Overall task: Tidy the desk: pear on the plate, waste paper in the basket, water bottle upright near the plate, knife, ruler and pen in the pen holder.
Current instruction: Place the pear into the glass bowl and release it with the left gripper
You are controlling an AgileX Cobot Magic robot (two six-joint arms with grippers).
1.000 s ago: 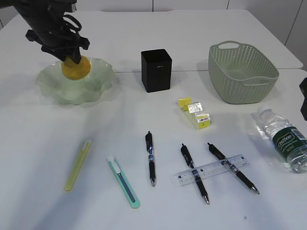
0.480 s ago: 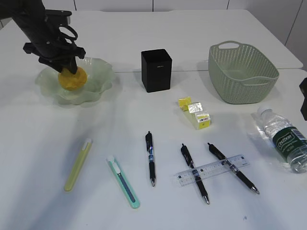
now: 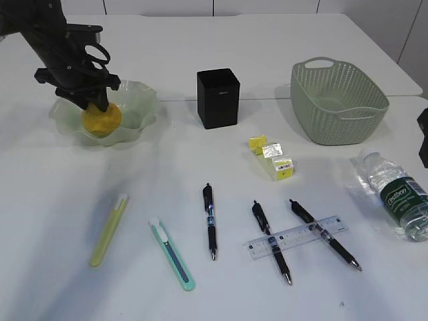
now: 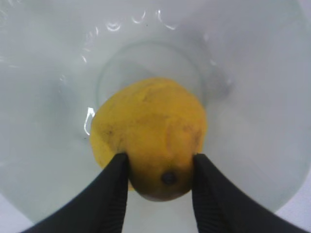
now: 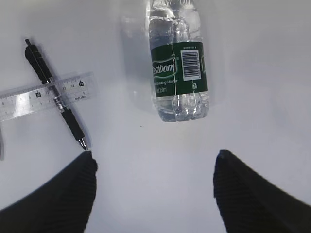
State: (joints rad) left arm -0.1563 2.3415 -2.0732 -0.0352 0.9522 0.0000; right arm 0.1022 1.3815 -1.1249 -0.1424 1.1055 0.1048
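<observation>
Pinching the pear (image 4: pixel 148 138) stem-end toward the wrist, left jaws sit in the plate (image 3: pixel 144 100); right jaws spread.

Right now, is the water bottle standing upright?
No. In the right wrist view the water bottle lies on its side on the desk, label facing up.

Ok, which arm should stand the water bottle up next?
Right, probably. Its open claw hangs just short of the lying water bottle, while the left claw grips the pear in the plate.
</observation>
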